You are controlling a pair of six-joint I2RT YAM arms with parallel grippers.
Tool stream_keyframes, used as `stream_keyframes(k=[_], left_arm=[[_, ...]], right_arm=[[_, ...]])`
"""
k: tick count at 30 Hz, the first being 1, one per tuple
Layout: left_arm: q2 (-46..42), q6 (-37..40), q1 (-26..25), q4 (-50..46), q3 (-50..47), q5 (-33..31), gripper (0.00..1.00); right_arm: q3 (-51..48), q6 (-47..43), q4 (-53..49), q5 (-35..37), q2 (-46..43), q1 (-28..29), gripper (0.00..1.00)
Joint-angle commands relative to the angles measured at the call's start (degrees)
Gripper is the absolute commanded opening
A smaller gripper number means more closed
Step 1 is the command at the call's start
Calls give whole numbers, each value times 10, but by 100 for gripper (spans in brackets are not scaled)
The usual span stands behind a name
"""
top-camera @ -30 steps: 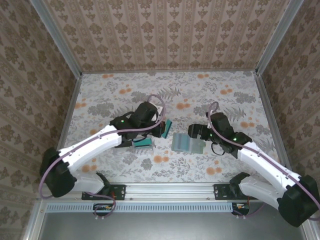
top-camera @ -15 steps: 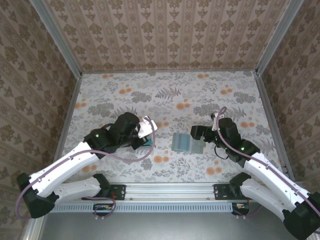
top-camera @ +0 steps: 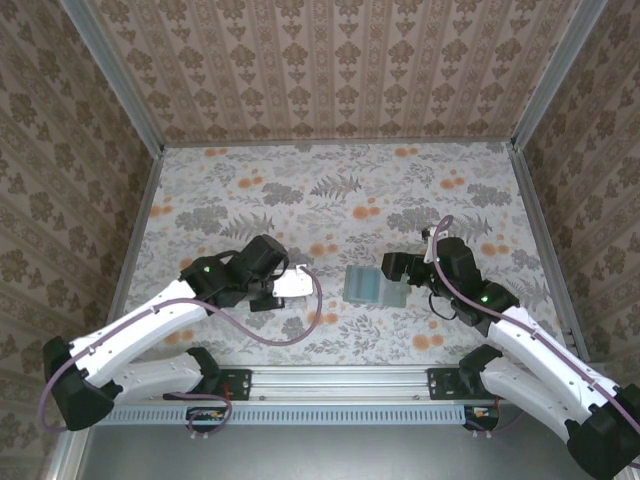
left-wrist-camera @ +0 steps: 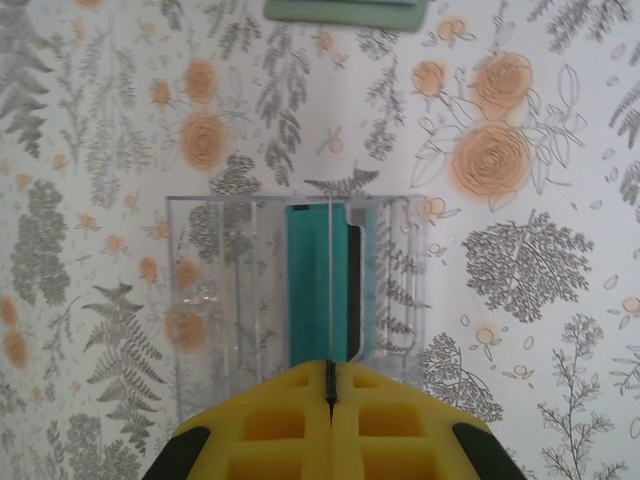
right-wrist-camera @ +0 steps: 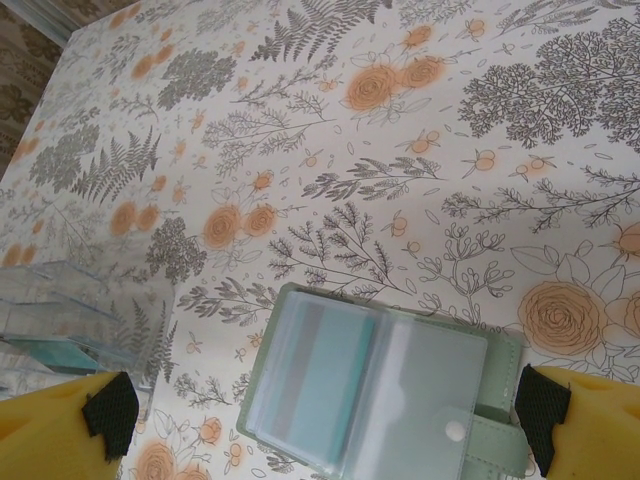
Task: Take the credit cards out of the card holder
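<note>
Card holder (right-wrist-camera: 400, 390) lies open and flat on the floral table (top-camera: 400, 190), just in front of the right arm. A teal credit card (right-wrist-camera: 315, 375) shows in its left sleeve. Right gripper (right-wrist-camera: 327, 420) has its jaws spread wide with the holder directly below and between them, long axis running finger to finger. Left gripper (left-wrist-camera: 330, 385) has its fingers pressed together, nothing seen between them, and hovers over the clear tray (left-wrist-camera: 220, 290), which has a deposited card (left-wrist-camera: 315, 280) in it. The holder lies beyond the tray's far end. Right arm is nearer, so the next pull looks like its job.

Open card holder (right-wrist-camera: 420, 385), teal card (right-wrist-camera: 325, 375) inside
</note>
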Motion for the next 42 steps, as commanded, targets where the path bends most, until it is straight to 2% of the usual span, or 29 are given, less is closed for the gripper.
stream_keyframes(k=[1, 9, 24, 42], left_arm=[[12, 30, 2, -13, -17, 16, 0], [29, 34, 24, 46, -43, 26, 0], [48, 37, 67, 101, -62, 53, 0], [74, 24, 89, 143, -90, 27, 0]], right_arm=[[-6, -5, 8, 13, 1, -2, 100], [-7, -4, 4, 15, 0, -2, 100], [-9, -4, 7, 14, 0, -2, 100], [-13, -3, 6, 13, -7, -2, 100]])
